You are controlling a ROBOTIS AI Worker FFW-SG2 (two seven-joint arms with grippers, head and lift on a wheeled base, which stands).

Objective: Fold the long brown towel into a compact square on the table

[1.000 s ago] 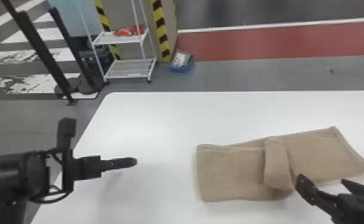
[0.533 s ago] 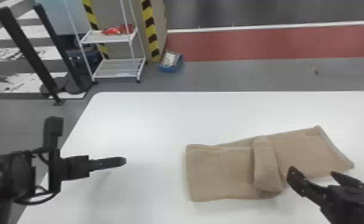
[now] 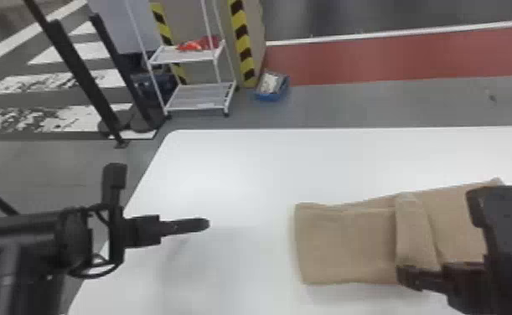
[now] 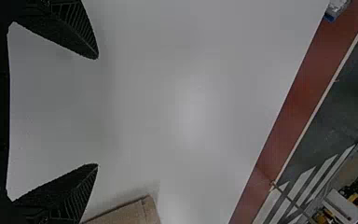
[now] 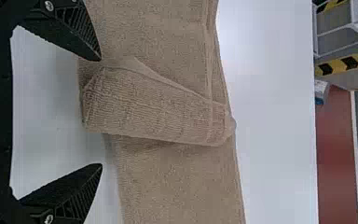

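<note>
Far side: grey floor with wide red strip (image 3: 393, 58), white 2-shelf metal rack (image 3: 179, 57) far left, small blue box (image 3: 270, 95) on floor just beside. Near: smooth white tabletop (image 3: 225, 180). Right of centre on it: long brown cloth towel (image 3: 342, 247), laid left to right, narrow flap (image 3: 414, 234) folded across. Left black gripper (image 3: 205, 225): over table's left part, 2 fingers spread wide. Right black gripper (image 3: 407, 278): at towel's near edge by flap, 2 fingers spread wide, contact unclear.

I see the towel (image 3: 342, 245) as rough, matt, ribbed cloth, the tabletop (image 3: 234, 167) as smooth with a soft sheen, my left end effector (image 3: 202, 224) as matt with ridged fingers (image 4: 77, 28).
</note>
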